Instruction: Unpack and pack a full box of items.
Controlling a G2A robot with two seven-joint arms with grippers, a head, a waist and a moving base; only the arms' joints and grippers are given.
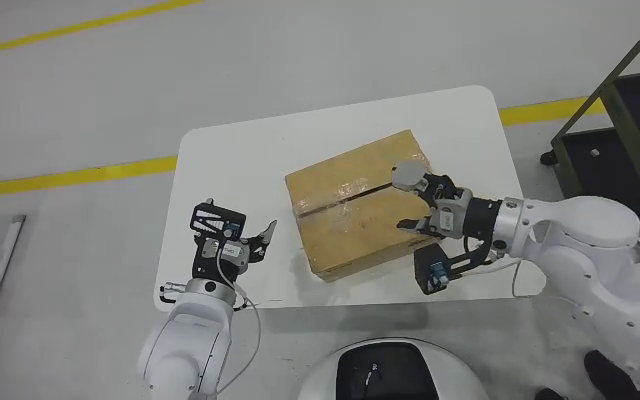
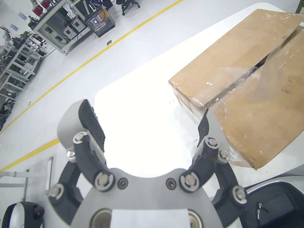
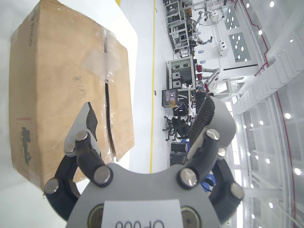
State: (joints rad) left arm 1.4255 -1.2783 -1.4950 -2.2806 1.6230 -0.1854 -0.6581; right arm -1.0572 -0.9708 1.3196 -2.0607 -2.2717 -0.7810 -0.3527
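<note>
A brown cardboard box (image 1: 360,200) lies on the white table (image 1: 230,160), its top flaps closed with torn clear tape along the centre seam. My right gripper (image 1: 408,200) hovers open above the box's right end, close to the seam (image 3: 108,110). My left gripper (image 1: 240,225) stands open over the table to the left of the box, with nothing between its fingers (image 2: 92,122). The box (image 2: 239,96) shows a narrow gap between its flaps. In the right wrist view the box (image 3: 59,84) lies under one fingertip.
A dark metal rack (image 1: 600,140) stands off the table's right side. Yellow floor lines (image 1: 80,175) run behind the table. Bare tabletop lies left of the box and along the front edge.
</note>
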